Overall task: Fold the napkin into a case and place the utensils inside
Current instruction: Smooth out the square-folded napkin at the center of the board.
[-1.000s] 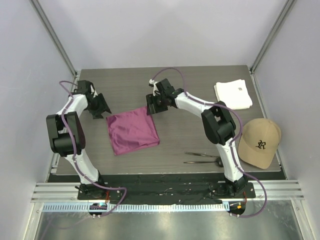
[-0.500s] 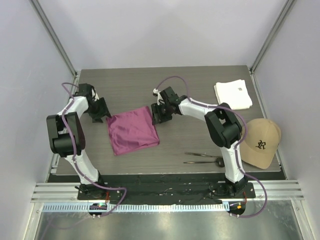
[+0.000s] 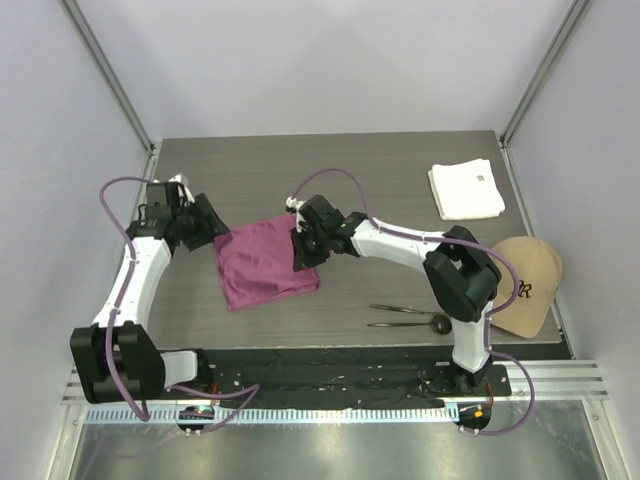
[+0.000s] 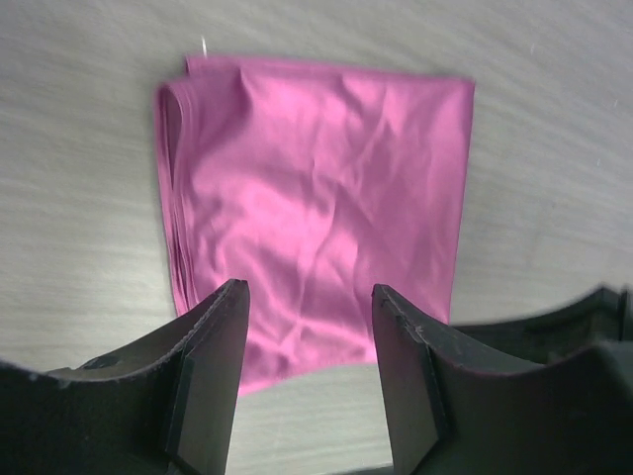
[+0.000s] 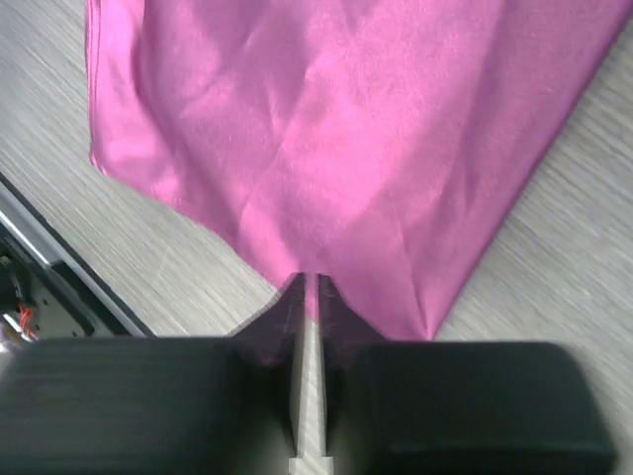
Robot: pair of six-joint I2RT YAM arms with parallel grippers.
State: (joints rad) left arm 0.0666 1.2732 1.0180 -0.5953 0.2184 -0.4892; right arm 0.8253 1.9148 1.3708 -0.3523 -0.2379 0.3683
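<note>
Napkin (image 3: pixel 262 266) is lying folded on the table (image 3: pixel 400 200); my right end effector (image 5: pixel 309 289) is pinching its edge, my left end effector (image 4: pixel 309 307) is hanging wide opposite. Fold in hand; left needs closing next.

Folded white cloth (image 3: pixel 466 190) with a small tag at the far right of the dark wood-grain table (image 3: pixel 400 165), tan cap (image 3: pixel 522 285) with dark emblem nearer, by the right edge.
</note>
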